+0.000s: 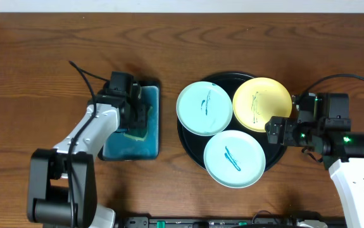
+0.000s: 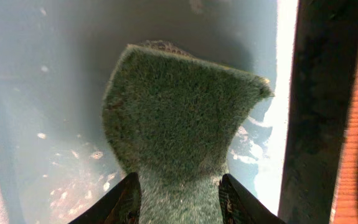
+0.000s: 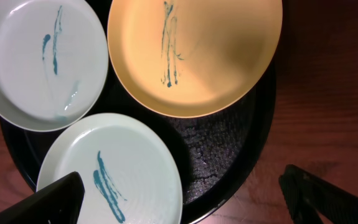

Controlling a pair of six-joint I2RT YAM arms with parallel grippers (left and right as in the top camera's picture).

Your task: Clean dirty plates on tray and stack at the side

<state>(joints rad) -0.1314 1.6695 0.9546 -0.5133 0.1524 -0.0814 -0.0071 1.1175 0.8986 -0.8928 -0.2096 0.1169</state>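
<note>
On the tray (image 3: 216,155), right of centre, three plates (image 1: 233,158) lie flat and crowded together, each scribbled teal. Judged light, rigid and slick: take one by the rim. Right tool (image 1: 280,132) stands wide at the tray's right edge; left tool (image 2: 180,180) pinches a sponge (image 2: 179,99) in the basin (image 1: 131,151).

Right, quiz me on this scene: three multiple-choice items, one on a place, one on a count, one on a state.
1. The yellow plate sits: A) in the teal basin; B) on the round black tray; C) on bare table.
2. How many plates bear teal marks? A) one; B) two; C) three.
3. The right gripper is: A) shut on a plate; B) open and empty; C) shut on a sponge.
Answers: 1 B, it lies inside the tray's rim. 2 C, every plate shows scribbles. 3 B, its fingers stand wide apart, gripping nothing.
</note>
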